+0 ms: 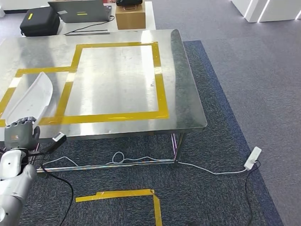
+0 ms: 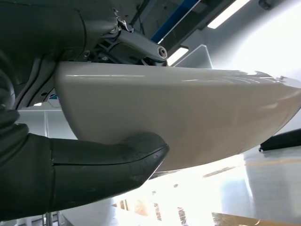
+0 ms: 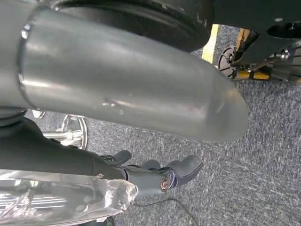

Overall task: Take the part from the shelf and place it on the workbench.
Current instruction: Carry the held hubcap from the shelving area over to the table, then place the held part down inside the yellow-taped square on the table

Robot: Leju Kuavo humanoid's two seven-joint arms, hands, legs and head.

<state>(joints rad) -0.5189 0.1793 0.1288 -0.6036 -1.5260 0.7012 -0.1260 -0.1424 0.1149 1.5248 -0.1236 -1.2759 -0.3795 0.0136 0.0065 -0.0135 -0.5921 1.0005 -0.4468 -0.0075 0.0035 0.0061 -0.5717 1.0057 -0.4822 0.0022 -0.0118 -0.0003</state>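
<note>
Part (image 1: 30,96) – held by left hand (image 1: 19,132) | over workbench (image 1: 184,89) near-left edge

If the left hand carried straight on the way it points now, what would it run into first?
The left hand, holding the white part, points forward over the steel workbench. The part's far end would likely meet the tabletop near the yellow tape first, though its height above the surface is unclear.

No text, label, brand, number or sign can be read in these pictures. The yellow strips on the black case (image 1: 39,20) and the laptop (image 1: 82,10), far ahead of the left hand (image 1: 19,132), are too small and blurred to make out any lettering.
</note>
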